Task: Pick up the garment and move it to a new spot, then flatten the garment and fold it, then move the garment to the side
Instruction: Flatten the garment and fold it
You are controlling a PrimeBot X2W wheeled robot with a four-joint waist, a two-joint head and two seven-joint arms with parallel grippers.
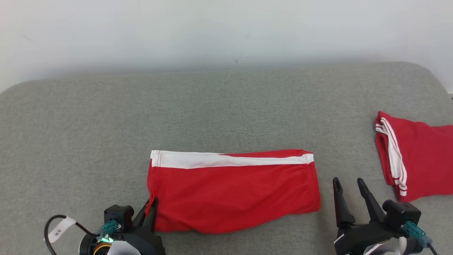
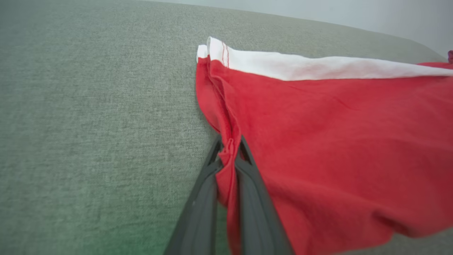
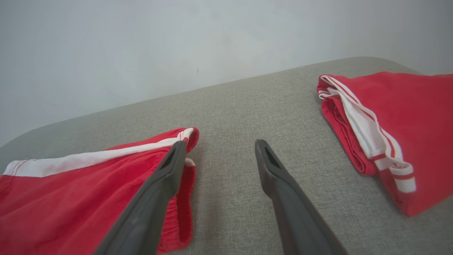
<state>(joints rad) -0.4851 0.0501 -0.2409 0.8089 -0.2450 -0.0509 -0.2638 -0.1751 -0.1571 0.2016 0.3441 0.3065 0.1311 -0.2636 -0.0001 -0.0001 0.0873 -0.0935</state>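
Your left gripper [image 1: 151, 205] is clamped on the near-left corner of the folded red garment [image 1: 233, 193], which lies on the grey surface [image 1: 226, 106] before you. Your right gripper [image 1: 348, 183] stands wide, holding nothing, just beside the garment's right edge.

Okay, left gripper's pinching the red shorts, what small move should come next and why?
Probably slide the right gripper left and close it on the red shorts at their near waistband corner: it stands open just beside that end, while the left gripper pinches the opposite edge.
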